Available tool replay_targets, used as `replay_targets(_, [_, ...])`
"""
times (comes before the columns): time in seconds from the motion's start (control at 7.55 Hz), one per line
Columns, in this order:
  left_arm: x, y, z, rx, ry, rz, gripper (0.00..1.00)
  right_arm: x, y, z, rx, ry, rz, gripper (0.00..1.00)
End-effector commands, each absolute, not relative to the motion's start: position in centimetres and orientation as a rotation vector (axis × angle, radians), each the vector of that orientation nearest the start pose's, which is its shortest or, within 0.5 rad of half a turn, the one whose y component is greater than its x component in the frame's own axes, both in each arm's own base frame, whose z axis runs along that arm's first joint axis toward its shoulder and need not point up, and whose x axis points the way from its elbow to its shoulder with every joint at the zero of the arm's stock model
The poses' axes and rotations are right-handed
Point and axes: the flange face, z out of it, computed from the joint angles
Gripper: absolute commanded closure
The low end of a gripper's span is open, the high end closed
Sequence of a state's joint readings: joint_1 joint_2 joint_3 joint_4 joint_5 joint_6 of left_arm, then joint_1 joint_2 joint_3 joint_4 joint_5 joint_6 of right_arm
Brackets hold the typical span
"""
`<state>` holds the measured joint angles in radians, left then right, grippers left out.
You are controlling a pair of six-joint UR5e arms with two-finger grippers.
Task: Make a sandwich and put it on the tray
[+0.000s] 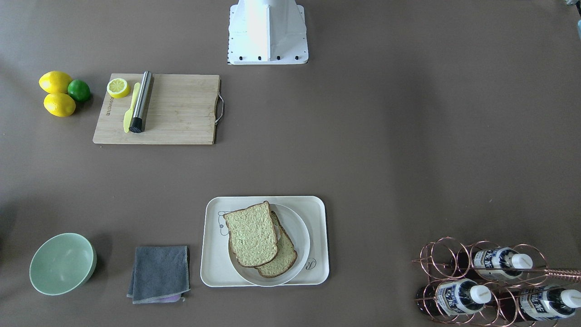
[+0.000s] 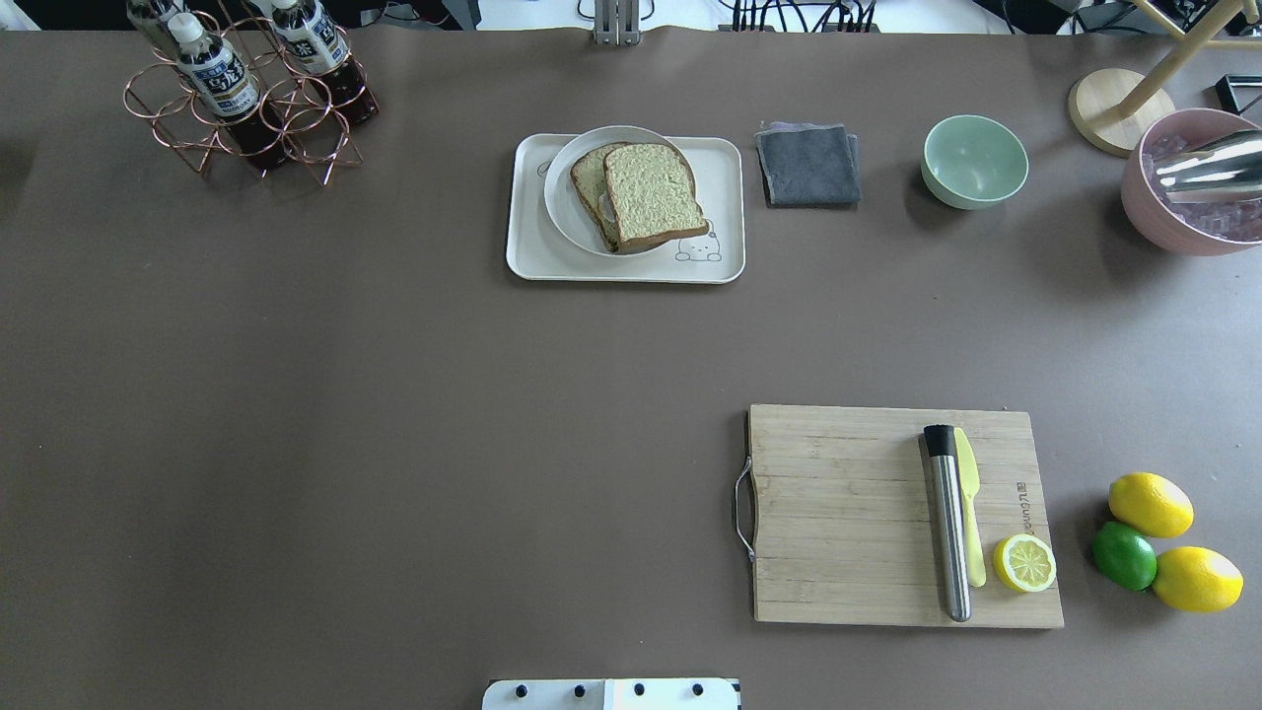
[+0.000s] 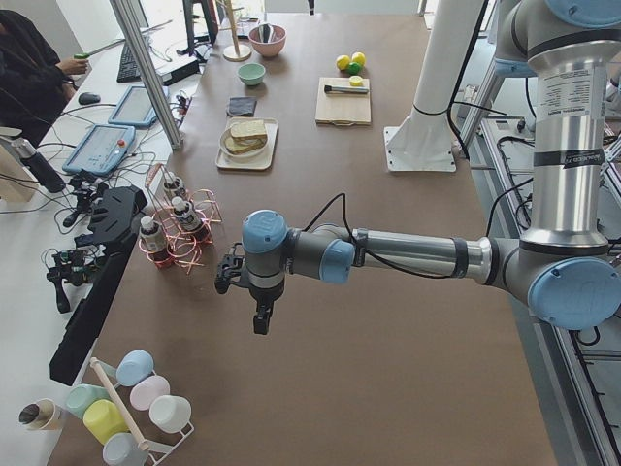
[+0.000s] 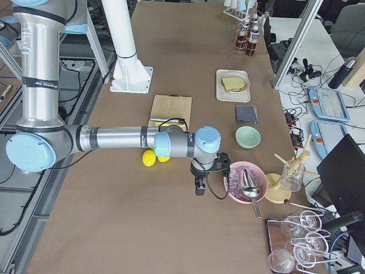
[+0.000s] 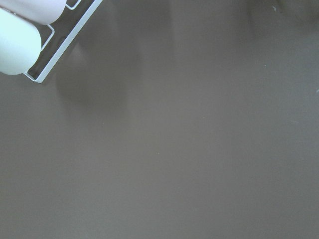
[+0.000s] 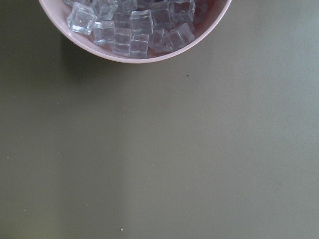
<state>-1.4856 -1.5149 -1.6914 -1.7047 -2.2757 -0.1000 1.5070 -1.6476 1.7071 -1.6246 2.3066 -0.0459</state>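
The sandwich [image 1: 252, 234] [image 2: 654, 193] is two seeded, brown-crusted bread slices stacked askew on a round white plate [image 1: 300, 232]. The plate rests on the cream tray [image 1: 317, 210] [image 2: 726, 176] at the table's far side from the robot. My left gripper [image 3: 258, 317] hangs over bare table at the left end, far from the tray. My right gripper [image 4: 199, 188] hangs near the pink ice bowl [image 4: 245, 182] at the right end. Both grippers show only in the side views, so I cannot tell whether they are open or shut.
A wooden cutting board [image 2: 848, 513] carries a lemon half, a yellow knife and a steel muddler. Two lemons and a lime [image 2: 1124, 554] lie beside it. A grey cloth [image 2: 806, 164], a green bowl [image 2: 974, 161] and a copper bottle rack [image 2: 246, 94] line the far edge.
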Motion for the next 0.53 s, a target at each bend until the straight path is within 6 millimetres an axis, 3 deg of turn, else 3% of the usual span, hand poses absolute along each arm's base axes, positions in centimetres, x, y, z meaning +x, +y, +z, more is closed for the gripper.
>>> replay_targets(0.0, [-2.74,-48.68,61.56,0.128,0.723,0.057,0.02,3.91,-46.72,63.10,0.010,-0.738,-0.103,0.00])
replay_targets(0.4, [-2.59,-49.65,61.19,0.132,0.723,0.060,0.02,4.23,-47.39,62.52,0.024,-0.740,-0.099,0.00])
